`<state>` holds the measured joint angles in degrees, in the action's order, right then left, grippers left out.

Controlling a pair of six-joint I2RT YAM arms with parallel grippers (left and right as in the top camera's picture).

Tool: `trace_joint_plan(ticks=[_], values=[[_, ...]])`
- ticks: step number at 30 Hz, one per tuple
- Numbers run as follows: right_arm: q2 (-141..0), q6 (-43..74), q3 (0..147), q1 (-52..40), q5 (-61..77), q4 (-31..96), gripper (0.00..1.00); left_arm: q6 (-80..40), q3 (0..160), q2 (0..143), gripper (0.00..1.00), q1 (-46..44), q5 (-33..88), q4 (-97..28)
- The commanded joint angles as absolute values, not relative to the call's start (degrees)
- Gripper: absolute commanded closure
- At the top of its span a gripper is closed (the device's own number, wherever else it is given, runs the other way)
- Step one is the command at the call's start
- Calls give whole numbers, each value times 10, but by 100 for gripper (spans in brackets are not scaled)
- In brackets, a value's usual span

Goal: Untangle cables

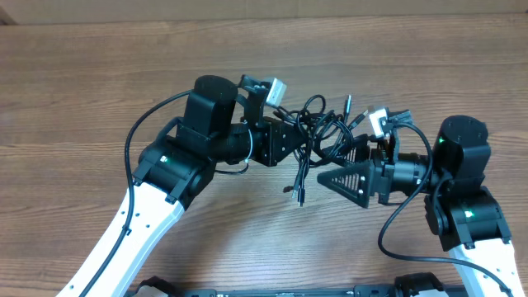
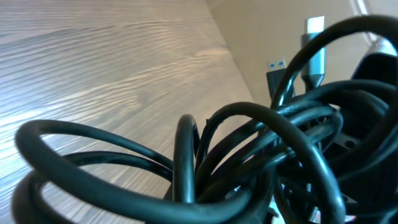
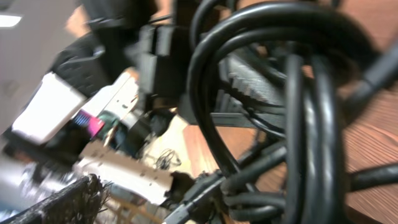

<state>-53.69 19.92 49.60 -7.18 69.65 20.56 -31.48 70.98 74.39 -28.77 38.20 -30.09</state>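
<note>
cables [image 1: 318, 130] are still one knotted bundle between your two hands, over the surface [image 1: 99, 74]. your left hand [image 1: 295, 144] is closed on it, your right hand [image 1: 340, 163] stands open. no cord is separated yet.

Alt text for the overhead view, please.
A tangle of thin black cables is at the middle of a wooden table, between two robot grippers. The left gripper is shut on the tangle; the right gripper stands open beside it.
</note>
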Motion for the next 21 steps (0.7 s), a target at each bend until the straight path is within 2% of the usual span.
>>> trace_joint_plan(ticks=[1,5,10,15,18,19,21], values=[[-532,200,502,-70,623,223,7,-342,720,745,96,-281,295,-308],[-532,219,502,-70,604,234,7,-361,720,745,96,-282,266,-310],[-532,233,502,-70,585,257,11,-361,719,745,96,-296,237,-300],[-532,273,502,-70,531,284,11,-412,720,745,96,-305,173,-300],[-532,286,502,-70,522,298,10,-429,720,745,96,-304,141,-300],[-532,285,502,-70,517,303,5,-439,720,745,96,-304,128,-299],[-532,285,502,-70,510,305,3,-439,720,745,96,-304,127,-299]])
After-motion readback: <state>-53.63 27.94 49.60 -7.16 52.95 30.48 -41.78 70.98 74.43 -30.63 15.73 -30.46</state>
